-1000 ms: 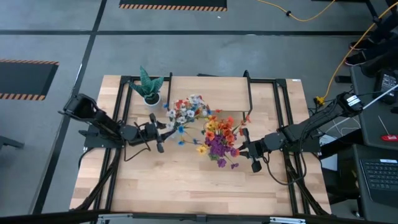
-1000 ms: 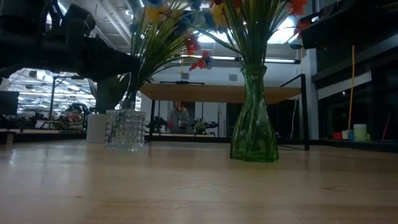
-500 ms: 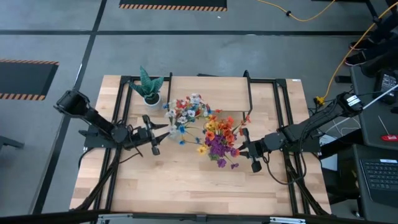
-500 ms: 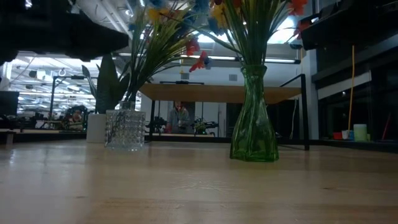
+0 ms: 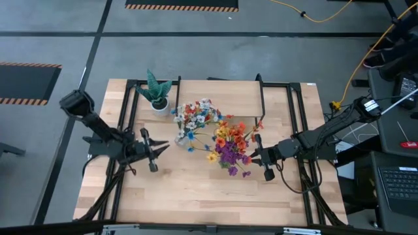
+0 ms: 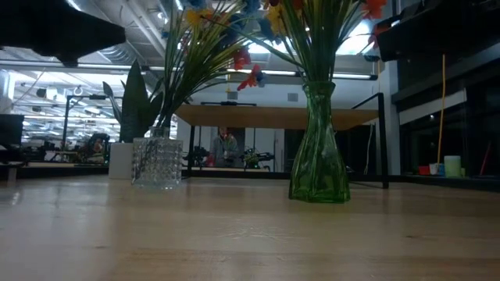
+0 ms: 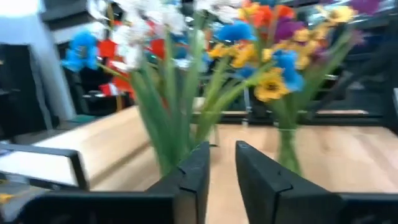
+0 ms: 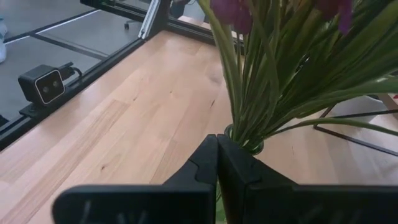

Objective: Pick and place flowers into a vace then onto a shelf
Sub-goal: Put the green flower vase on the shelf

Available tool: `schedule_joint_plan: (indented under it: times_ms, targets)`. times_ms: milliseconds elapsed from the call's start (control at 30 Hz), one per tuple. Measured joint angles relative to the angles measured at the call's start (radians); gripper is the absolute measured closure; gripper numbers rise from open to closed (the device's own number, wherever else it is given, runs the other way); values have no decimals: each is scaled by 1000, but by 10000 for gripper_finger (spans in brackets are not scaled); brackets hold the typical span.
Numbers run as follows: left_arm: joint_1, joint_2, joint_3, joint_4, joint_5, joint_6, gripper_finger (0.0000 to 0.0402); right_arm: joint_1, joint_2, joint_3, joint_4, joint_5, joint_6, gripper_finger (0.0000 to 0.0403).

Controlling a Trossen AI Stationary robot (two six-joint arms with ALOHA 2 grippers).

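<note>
Two bunches of flowers stand in vases on the table. The blue, white and red flowers (image 5: 194, 117) are in a clear glass vase (image 6: 156, 162). The orange, yellow and purple flowers (image 5: 230, 143) are in a green glass vase (image 6: 319, 156). Behind them stands the shelf (image 6: 273, 117), a pale board on black legs. My left gripper (image 5: 155, 147) hangs left of the clear vase, apart from it, narrowly open (image 7: 222, 163) with nothing between its fingers. My right gripper (image 5: 256, 156) is shut (image 8: 216, 152) at the right side of the green vase's bunch. My right gripper points its shut fingers level from the table's right at the green stalks (image 8: 249, 118), just above the green vase's mouth. I cannot tell whether the fingertips touch the stalks.
A spiky green plant in a white pot (image 5: 157, 94) stands at the far left beside the shelf (image 5: 219, 91). Black frame rails run along both sides of the table. Bare tabletop (image 5: 196, 189) lies toward the near edge.
My left gripper has drawn back from the clear vase toward the table's left and near edges, swinging as it went. Both vases and their flowers have stayed in place.
</note>
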Motion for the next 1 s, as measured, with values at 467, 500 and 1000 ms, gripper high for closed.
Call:
schedule_joint_plan:
  times_ms: [467,500,1000]
  targets:
    - [-66,1,0,-188,-14,-253,400,28,-61,0,-112,-9,158,393]
    - [-62,2,0,-190,-14,-253,399,32,-59,0,-125,-21,187,393]
    - [-50,6,191,-758,32,-601,399,77,-56,0,-149,-72,213,393]
